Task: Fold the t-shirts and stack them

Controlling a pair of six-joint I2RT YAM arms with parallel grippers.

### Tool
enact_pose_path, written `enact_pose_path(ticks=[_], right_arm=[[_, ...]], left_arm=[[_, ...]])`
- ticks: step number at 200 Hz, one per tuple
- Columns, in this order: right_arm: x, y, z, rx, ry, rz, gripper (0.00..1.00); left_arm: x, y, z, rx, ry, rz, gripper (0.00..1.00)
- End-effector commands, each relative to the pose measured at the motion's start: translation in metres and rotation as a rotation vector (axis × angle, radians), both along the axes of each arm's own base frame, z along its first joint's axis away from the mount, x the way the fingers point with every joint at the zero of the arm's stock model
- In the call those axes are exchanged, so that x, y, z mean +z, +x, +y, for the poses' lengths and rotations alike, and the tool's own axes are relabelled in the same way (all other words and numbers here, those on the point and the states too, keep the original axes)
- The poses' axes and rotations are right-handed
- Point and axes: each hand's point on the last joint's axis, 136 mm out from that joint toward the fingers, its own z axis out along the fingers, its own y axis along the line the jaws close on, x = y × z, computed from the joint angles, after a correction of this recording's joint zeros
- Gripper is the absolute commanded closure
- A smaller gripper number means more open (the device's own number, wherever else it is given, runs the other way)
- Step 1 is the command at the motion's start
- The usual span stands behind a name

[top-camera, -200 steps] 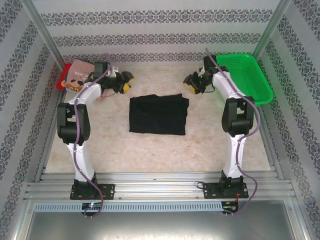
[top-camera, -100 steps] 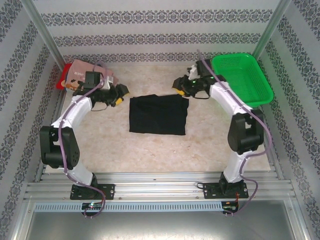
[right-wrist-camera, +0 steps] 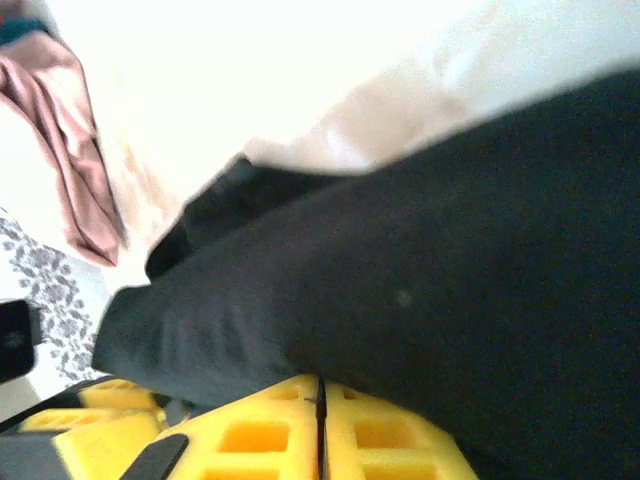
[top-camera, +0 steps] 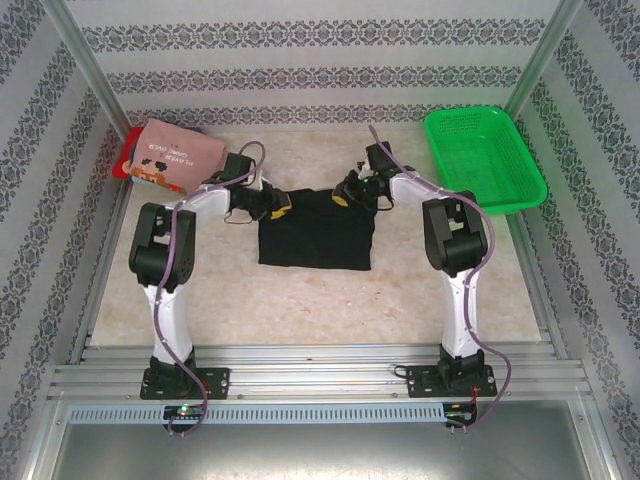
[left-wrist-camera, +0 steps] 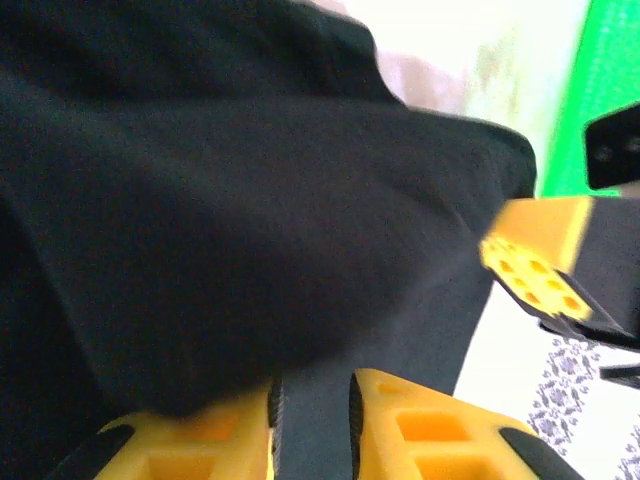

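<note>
Patterned wallpaper rings a pale marbled table [top-camera: 300, 300], where a black shirt [top-camera: 316, 232] lies flat at the middle, a little toward the far side. The left gripper [top-camera: 278, 208] sits at its far-left corner and the right gripper [top-camera: 343, 196] at its far-right corner. In the wrist views each pair of yellow fingers [right-wrist-camera: 260, 430] appears at a fold of the black cloth, the left pair still part open with a narrow dark strip between them and the right pair pressed almost together.

The step looks like folding the far edge over toward the near edge. To do it well, both corners should rise together and stay level, with the edge kept lightly taut between them so the middle does not sag or drag. The far edge should then come down square on the near edge, and the corners should be let go only once the cloth rests flat. An uneven lift would likely skew the fold.

Plain and matte, the black shirt forms a rough rectangle, its near edge straight and its far edge slightly uneven. Up close the soft cloth bulges and drapes over the fingertips.

At far left, a folded pink shirt [top-camera: 178, 158] with dark lettering lies over a red shirt [top-camera: 128, 152]. A green basket [top-camera: 530, 185] sits at far right, well apart.
</note>
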Motion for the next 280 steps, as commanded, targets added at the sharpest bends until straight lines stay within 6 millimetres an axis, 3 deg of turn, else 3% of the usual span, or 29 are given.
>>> enact_pose_path(ticks=[1,29,44,62,81,98,113,125,146,159,172,195,223,280], right_arm=[[0.0,0.03,-0.014,-0.069,-0.005,-0.051,0.87],[-0.012,0.037,-0.019,-0.089,-0.018,-0.02,0.87],[-0.016,0.037,-0.018,-0.082,-0.023,-0.001,0.87],[-0.007,0.042,-0.017,-0.082,-0.018,-0.02,0.86],[0.018,0.045,-0.019,-0.072,-0.031,-0.068,0.85],[0.057,0.042,-0.02,-0.048,-0.033,-0.149,0.81],[0.088,0.029,-0.02,-0.014,-0.05,-0.208,0.76],[0.113,0.013,-0.022,0.018,-0.075,-0.256,0.69],[0.137,-0.021,-0.021,0.073,-0.097,-0.303,0.48],[0.147,-0.043,-0.019,0.102,-0.099,-0.336,0.35],[0.153,-0.061,-0.017,0.125,-0.097,-0.36,0.29],[0.153,-0.089,-0.013,0.15,-0.08,-0.384,0.2],[0.146,-0.115,-0.013,0.17,-0.069,-0.383,0.17],[0.137,-0.138,-0.02,0.153,-0.054,-0.367,0.16]], left_arm=[[0.013,0.041,0.006,0.055,0.0,-0.095,0.73],[-0.002,0.057,0.01,0.097,-0.017,-0.057,0.66],[0.001,0.06,0.011,0.107,-0.026,-0.058,0.61],[0.034,0.067,0.005,0.102,-0.102,-0.114,0.55],[0.093,0.067,0.002,0.063,-0.158,-0.212,0.49],[0.136,0.049,0.013,0.043,-0.132,-0.274,0.42],[0.143,0.02,0.034,0.042,-0.051,-0.254,0.35],[0.135,-0.007,0.052,0.024,0.055,-0.222,0.32],[0.104,-0.052,0.07,-0.027,0.201,-0.137,0.29],[0.08,-0.069,0.072,-0.046,0.22,-0.089,0.28],[0.058,-0.08,0.075,-0.039,0.233,-0.053,0.24],[0.034,-0.08,0.072,-0.002,0.193,-0.047,0.19],[0.01,-0.073,0.072,0.021,0.202,-0.041,0.17],[-0.014,-0.064,0.055,-0.003,0.278,-0.018,0.12]])
